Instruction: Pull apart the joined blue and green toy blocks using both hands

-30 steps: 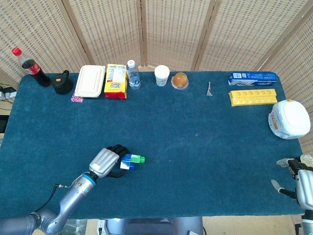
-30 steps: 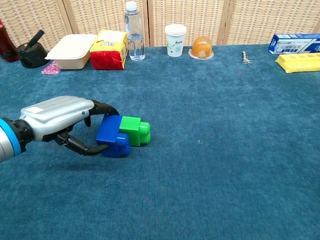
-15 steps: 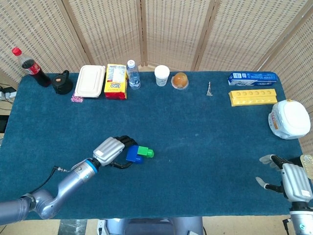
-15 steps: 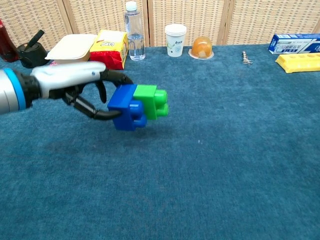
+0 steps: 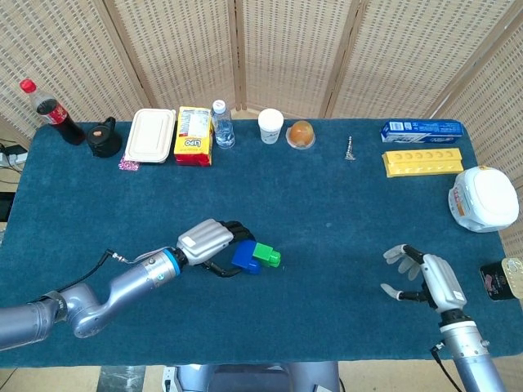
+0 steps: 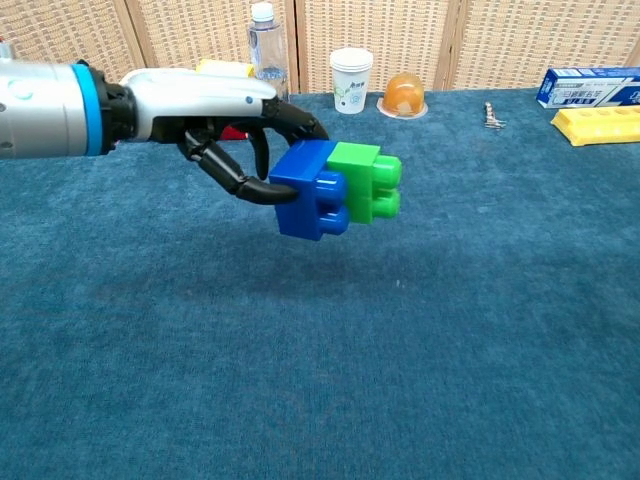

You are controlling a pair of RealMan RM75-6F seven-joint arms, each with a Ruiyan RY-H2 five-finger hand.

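Note:
The joined blocks hang above the cloth: the blue block is gripped by my left hand, and the green block sticks out free on its right side. My right hand shows only in the head view, over the table's right front, far from the blocks. Its fingers are spread and nothing is in it.
Along the back edge stand a cola bottle, a black pot, a white lunch box, a yellow-red packet, a water bottle, a paper cup, an orange dome, a yellow tray and a blue box. A white bowl sits at right.
My left hand has lifted the joined blocks off the cloth and carried them right, toward the table's middle. My right hand has moved in from the right edge, fingers spread.

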